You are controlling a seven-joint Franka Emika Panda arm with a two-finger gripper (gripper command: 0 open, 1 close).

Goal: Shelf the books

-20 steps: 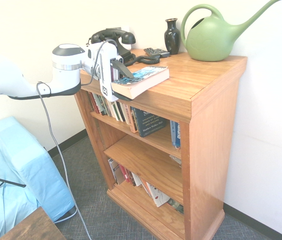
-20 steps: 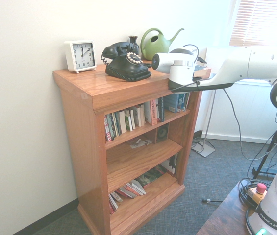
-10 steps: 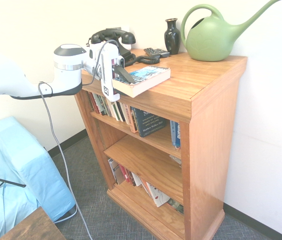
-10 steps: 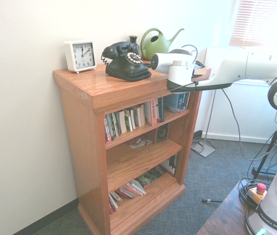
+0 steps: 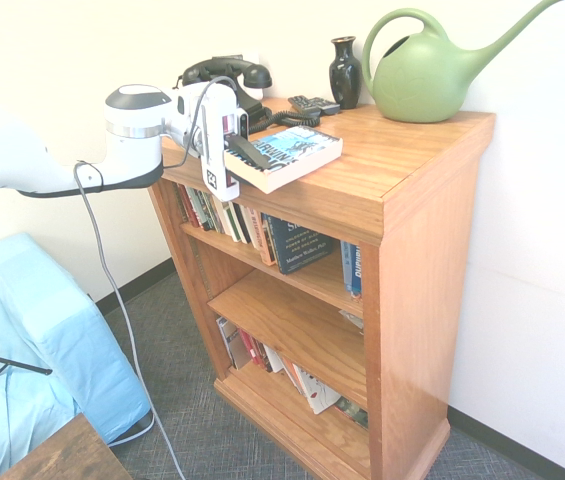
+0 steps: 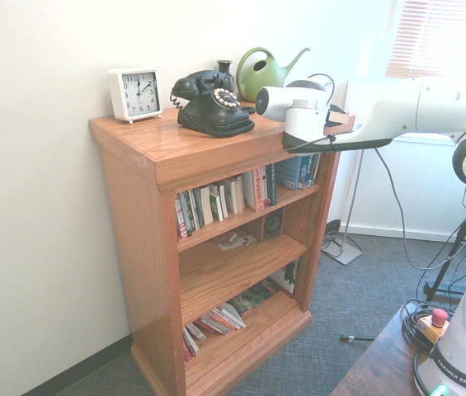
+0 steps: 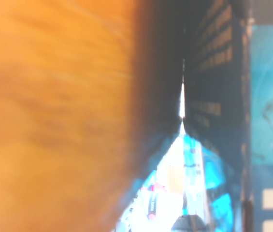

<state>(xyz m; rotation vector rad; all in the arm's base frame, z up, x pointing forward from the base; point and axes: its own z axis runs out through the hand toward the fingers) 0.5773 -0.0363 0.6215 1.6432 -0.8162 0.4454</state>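
The gripper [image 5: 245, 152], open a second ago, has clamped the thick paperback [image 5: 287, 156] on the bookcase [image 5: 402, 160] top.

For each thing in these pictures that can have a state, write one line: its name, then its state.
gripper: shut on the paperback's near end
paperback: flat on the bookcase top, overhanging the front edge, not yet shelved
bookcase: upright, three open shelves
top-shelf books: mostly standing
bottom-shelf books: leaning or lying
telephone: handset on cradle
watering can: upright
vase: upright
clock: upright
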